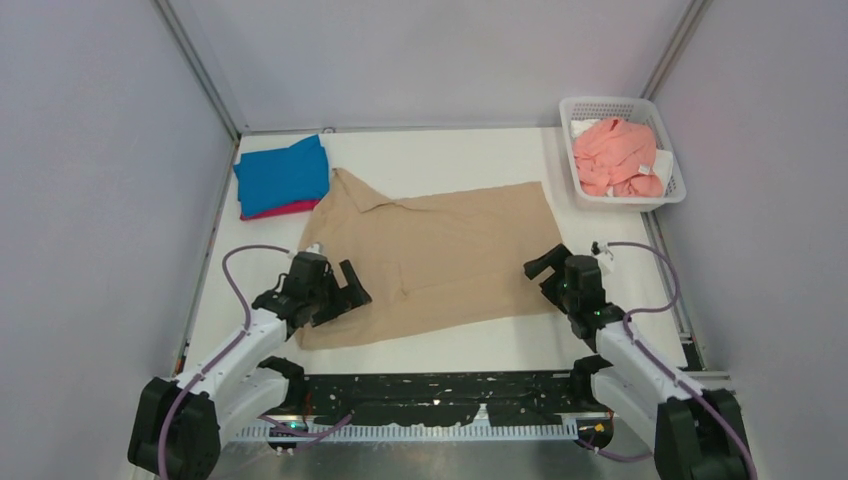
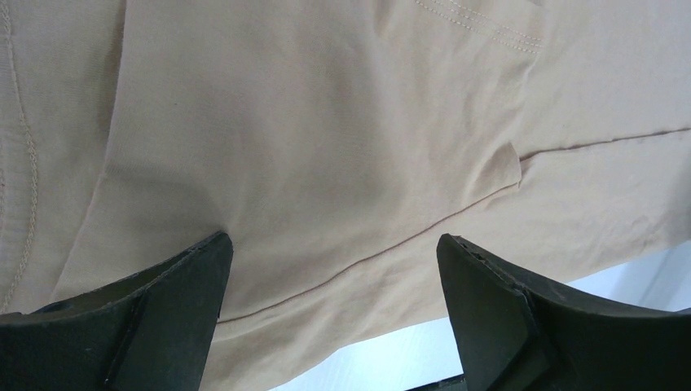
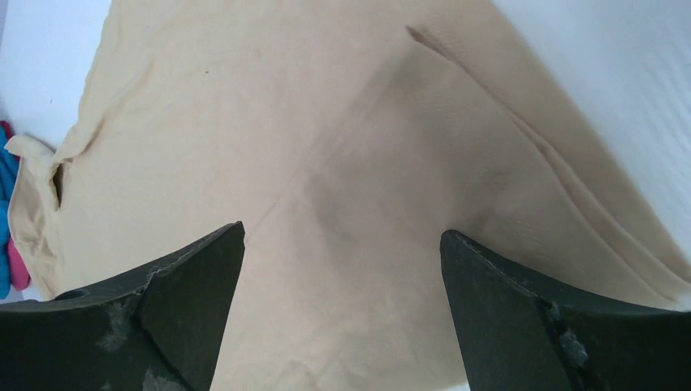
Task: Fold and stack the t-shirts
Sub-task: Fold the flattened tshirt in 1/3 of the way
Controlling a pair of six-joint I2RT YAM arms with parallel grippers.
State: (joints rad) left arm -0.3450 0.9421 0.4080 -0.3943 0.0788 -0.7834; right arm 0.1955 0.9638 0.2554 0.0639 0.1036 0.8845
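light: bright, even, overhead | shadows: soft, faint | focus: sharp; wrist views slightly soft near edges

five t-shirts in all: one tan t-shirt [image 1: 440,255], one blue t-shirt [image 1: 283,175], one magenta t-shirt [image 1: 282,211], one pink t-shirt [image 1: 618,155], one white t-shirt. one basket [image 1: 625,201]. two claws: left claw [image 1: 350,288], right claw [image 1: 546,273]. one bench [image 1: 450,155].

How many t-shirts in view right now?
5: tan one spread flat in the middle; blue one folded at the far left; magenta-red one under the blue; salmon pink one crumpled over a white one in the basket, far right. More may be hidden beneath it.
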